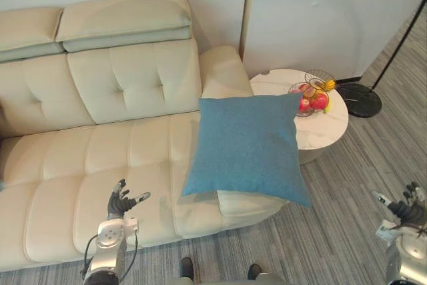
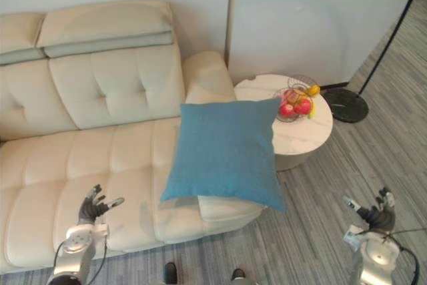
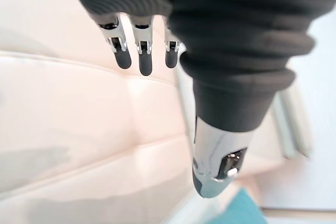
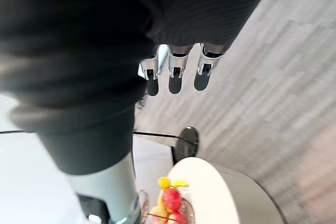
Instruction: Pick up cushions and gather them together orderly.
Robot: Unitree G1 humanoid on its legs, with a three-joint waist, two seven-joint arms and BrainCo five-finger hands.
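Note:
A blue square cushion [image 1: 247,147] leans against the right armrest of a cream sofa [image 1: 100,158], its lower edge hanging over the seat's front corner; a corner of it shows in the left wrist view [image 3: 237,212]. My left hand [image 1: 120,203] hovers low over the sofa seat's front, well to the left of the cushion, open and holding nothing. Over the grey floor at the far right my right hand [image 1: 405,209] is raised, open and empty, clear of the cushion. Two cream back pillows [image 1: 123,21] rest on top of the sofa's backrest.
A round white side table [image 1: 313,115] stands right of the sofa with a wire bowl of fruit [image 1: 311,97] on it. Behind it a floor lamp's black base [image 1: 359,99] and pole stand on the grey striped carpet [image 1: 333,225]. My own feet [image 1: 187,268] show at the bottom edge.

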